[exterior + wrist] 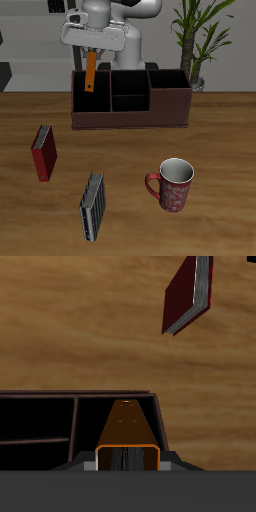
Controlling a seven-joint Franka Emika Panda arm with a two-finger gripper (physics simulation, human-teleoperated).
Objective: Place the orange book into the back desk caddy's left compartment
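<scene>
The orange book (91, 72) hangs upright from my gripper (91, 48), which is shut on its top edge. Its lower end is at the opening of the left compartment (100, 98) of the dark brown back desk caddy (150, 118), which stands at the back of the table in front of the robot's base. In the wrist view the orange book (128, 428) reaches from my gripper (128, 461) down between the dark walls of that end compartment (88, 426). I cannot tell whether the book touches the compartment floor.
A dark red book (44, 152) lies on the table nearer the front edge and also shows in the wrist view (188, 296). A grey-and-black striped book (93, 206) and a red mug (172, 185) are near the front. A potted plant (195, 40) stands behind the caddy.
</scene>
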